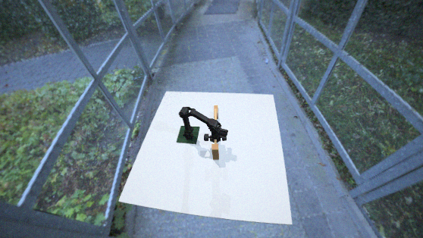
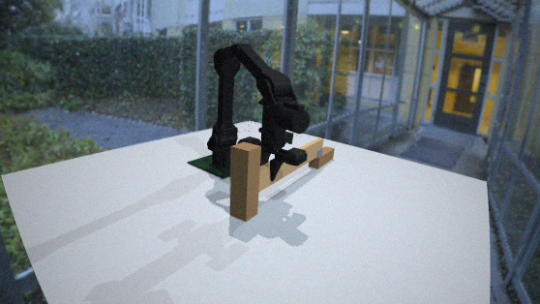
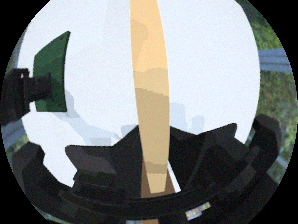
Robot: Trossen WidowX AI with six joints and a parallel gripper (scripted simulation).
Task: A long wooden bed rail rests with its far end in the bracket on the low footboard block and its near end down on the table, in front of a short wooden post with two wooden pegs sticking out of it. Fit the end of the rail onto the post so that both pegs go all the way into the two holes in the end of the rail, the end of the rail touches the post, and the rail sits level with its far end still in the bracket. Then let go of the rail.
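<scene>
The wooden rail (image 1: 215,110) (image 2: 291,169) (image 3: 151,75) runs from the low footboard block (image 2: 325,158) at the back to the short upright post (image 1: 215,152) (image 2: 244,184) (image 3: 145,186). My gripper (image 1: 215,140) (image 2: 270,170) (image 3: 149,126) is shut on the rail close to its near end, one finger on each side. The rail looks roughly level and raised off the table, with its far end at the block. Its near end is at the post, in line with it. The pegs and holes are hidden, and I cannot tell whether a small gap remains.
The arm stands on a green base plate (image 1: 183,139) (image 2: 199,167) (image 3: 57,75) to the left of the rail. The white table top (image 1: 250,182) (image 2: 387,232) lies under everything. Shadows of the arm and post fall across it.
</scene>
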